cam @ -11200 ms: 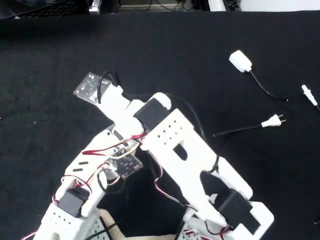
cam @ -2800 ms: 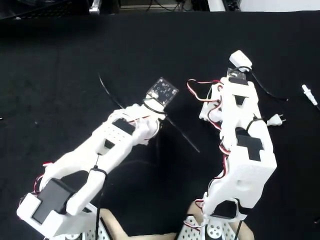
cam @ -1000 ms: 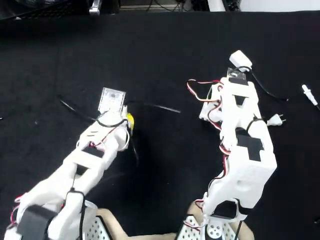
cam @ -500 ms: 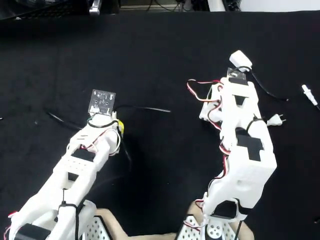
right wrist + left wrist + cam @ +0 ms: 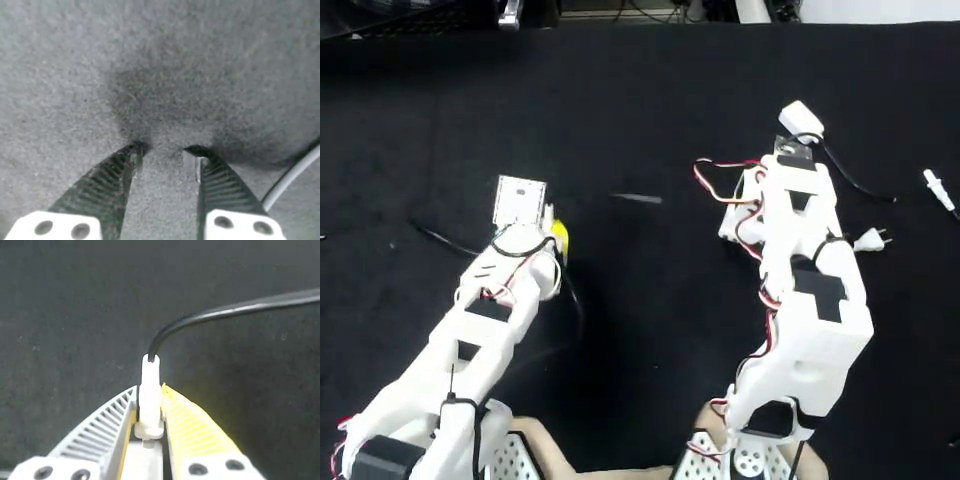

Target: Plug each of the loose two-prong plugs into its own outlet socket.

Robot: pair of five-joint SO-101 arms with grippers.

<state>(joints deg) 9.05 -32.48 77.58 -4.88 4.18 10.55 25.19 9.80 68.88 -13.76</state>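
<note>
You're working at what looks like a robotics lab bench: a table under black felt (image 5: 650,90), a white printed left arm (image 5: 480,320) and right arm (image 5: 810,300) with bare servo wiring (image 5: 715,172), and stray hardware (image 5: 510,12) along the far edge.

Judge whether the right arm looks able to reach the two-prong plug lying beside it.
Probably yes: the right gripper is open and empty, and the two-prong plug lies uncovered close beside the right arm.
</note>
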